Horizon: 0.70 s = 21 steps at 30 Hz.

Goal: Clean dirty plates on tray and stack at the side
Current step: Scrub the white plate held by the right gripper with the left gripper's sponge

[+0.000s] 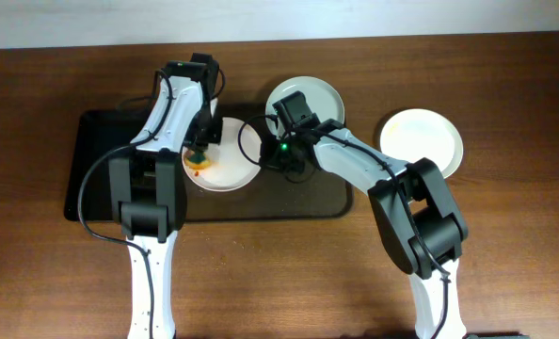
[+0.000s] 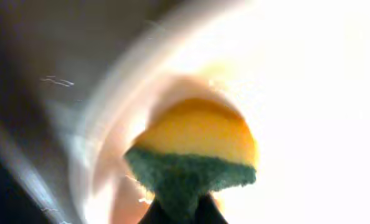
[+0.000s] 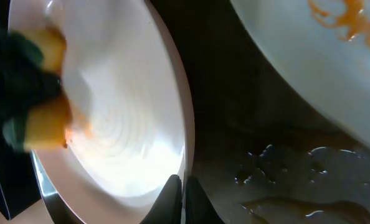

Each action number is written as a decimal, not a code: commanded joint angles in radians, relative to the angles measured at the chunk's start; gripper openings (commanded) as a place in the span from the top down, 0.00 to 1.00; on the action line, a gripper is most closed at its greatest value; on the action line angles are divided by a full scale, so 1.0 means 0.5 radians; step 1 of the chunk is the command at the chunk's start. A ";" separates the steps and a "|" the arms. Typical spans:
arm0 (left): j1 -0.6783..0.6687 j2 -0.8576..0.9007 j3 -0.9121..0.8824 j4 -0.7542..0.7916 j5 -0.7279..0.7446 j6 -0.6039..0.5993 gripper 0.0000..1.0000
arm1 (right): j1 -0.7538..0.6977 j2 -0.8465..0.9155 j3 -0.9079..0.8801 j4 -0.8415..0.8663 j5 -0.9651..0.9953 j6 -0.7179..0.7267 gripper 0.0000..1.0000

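here my left gripper (image 1: pixel 199 155) clamps the yellow-and-green sponge (image 2: pixel 194 149) on the left of the small round white plate (image 1: pixel 232 171), mid dark brown rectangular tray (image 1: pixel 96 188); my right gripper (image 3: pixel 180 199) pinches its right rim.

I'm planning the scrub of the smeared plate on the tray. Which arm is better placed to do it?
Left. The left gripper holds the sponge pressed on the plate, by its orange smear. The right gripper pinches the plate's rim, seemingly steadying it.
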 commanded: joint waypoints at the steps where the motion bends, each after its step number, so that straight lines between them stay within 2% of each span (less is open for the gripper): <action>1: -0.052 0.245 -0.120 -0.249 0.592 0.465 0.99 | -0.008 0.034 -0.011 -0.034 0.040 -0.031 0.96; 4: -0.031 0.245 -0.120 -0.340 0.728 0.584 0.99 | -0.008 0.034 -0.011 -0.033 0.040 -0.031 0.96; 6: -0.002 0.245 -0.120 -0.237 0.725 0.571 0.99 | -0.008 0.034 -0.011 -0.033 0.034 -0.032 0.96; 11: 0.047 0.245 -0.120 0.376 0.311 -0.163 0.99 | -0.008 0.034 -0.011 -0.035 0.034 -0.032 0.96; 14: 0.042 0.245 -0.120 0.661 0.303 -0.253 0.99 | -0.008 0.034 -0.011 -0.038 0.035 -0.032 0.96; 16: 0.042 0.245 -0.120 0.659 0.247 -0.300 0.99 | -0.008 0.034 -0.011 -0.039 0.035 -0.032 0.96; 18: 0.042 0.245 -0.120 0.472 -0.066 -0.499 0.99 | -0.008 0.034 -0.011 -0.038 0.035 -0.032 0.96; 19: 0.042 0.245 -0.120 0.298 -0.314 -0.693 0.99 | -0.008 0.034 -0.011 -0.037 0.034 -0.031 0.96; 21: 0.042 0.245 -0.120 0.101 -0.510 -0.890 0.99 | -0.008 0.034 -0.011 -0.037 0.034 -0.031 0.96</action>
